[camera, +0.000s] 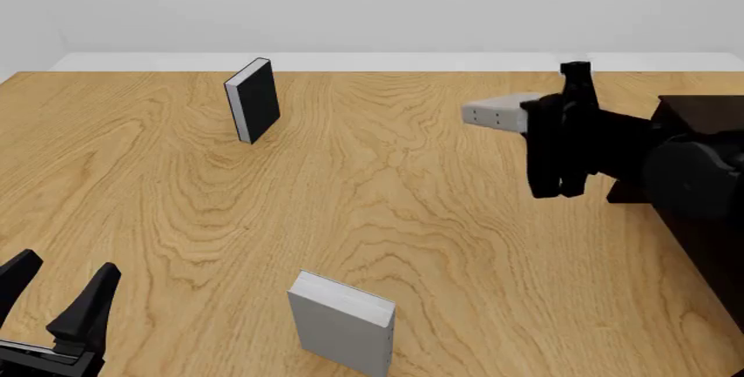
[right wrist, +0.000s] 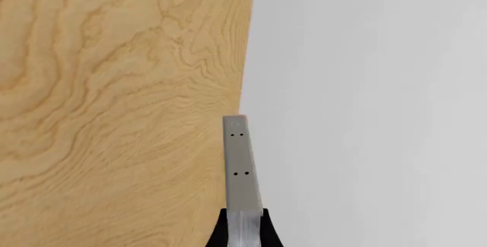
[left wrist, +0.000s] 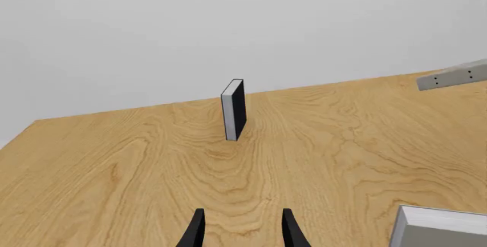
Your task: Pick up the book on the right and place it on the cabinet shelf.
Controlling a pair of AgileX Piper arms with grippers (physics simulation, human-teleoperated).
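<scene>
Two right gripper (right wrist: 243, 230) fingers clamp the book (camera: 497, 112) above the table (camera: 407, 212); left fingers (camera: 93, 299) apart.

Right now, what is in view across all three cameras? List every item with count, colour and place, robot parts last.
slim book: 1, light grey with tiny dark dots on a narrow face, held off the table at far right, beside the cabinet
black book: 1, black cover with white pages, standing upright at far left-centre
plain book: 1, grey, no dots, standing near the front edge at centre
cabinet: 1, very dark brown, right edge of the table, partly hidden by the right arm
table: 1, light wood grain, under everything
left gripper: 1, black, jaws open, low at near left, holding nothing
right gripper: 1, black, shut on the slim book
</scene>
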